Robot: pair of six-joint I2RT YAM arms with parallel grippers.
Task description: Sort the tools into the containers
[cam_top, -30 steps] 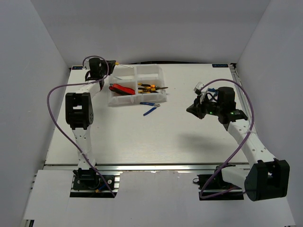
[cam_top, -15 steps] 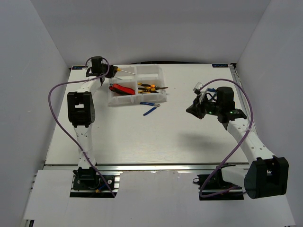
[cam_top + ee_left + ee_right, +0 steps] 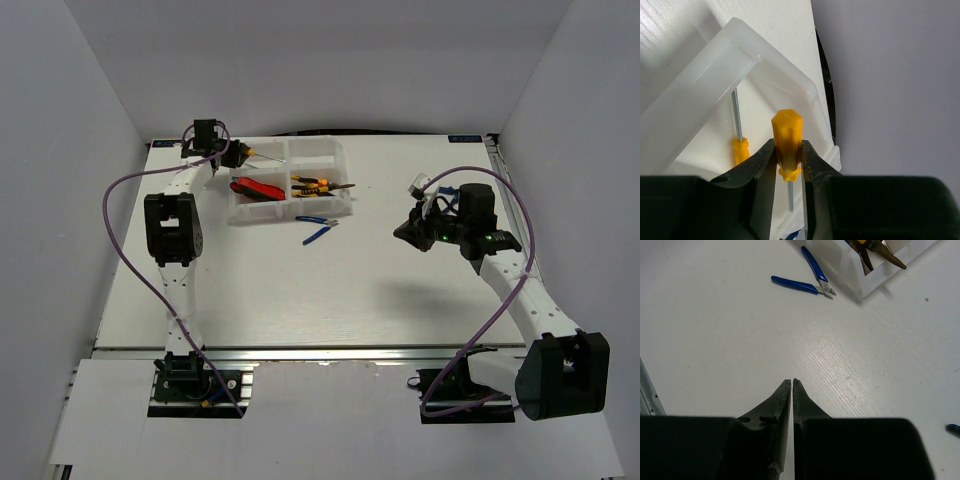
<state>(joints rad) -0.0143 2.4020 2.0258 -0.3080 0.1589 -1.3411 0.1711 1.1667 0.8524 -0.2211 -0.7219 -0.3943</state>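
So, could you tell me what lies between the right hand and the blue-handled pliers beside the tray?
Only bare table, seen in the right wrist view, separates the right hand from the blue-handled pliers.

You have before you: tray, one; screwdriver, two; blue pliers, two pairs; red cutter, one; yellow-handled pliers, bunched together, count unclear.

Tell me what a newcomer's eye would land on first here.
First the left gripper, clamped on a yellow-handled screwdriver over the far-left corner of the white translucent plastic organiser tray, where a second thin yellow-handled screwdriver already lies. Next, the blue-handled pliers lying open on the white table just in front of the tray, with the right gripper shut and empty above the table.
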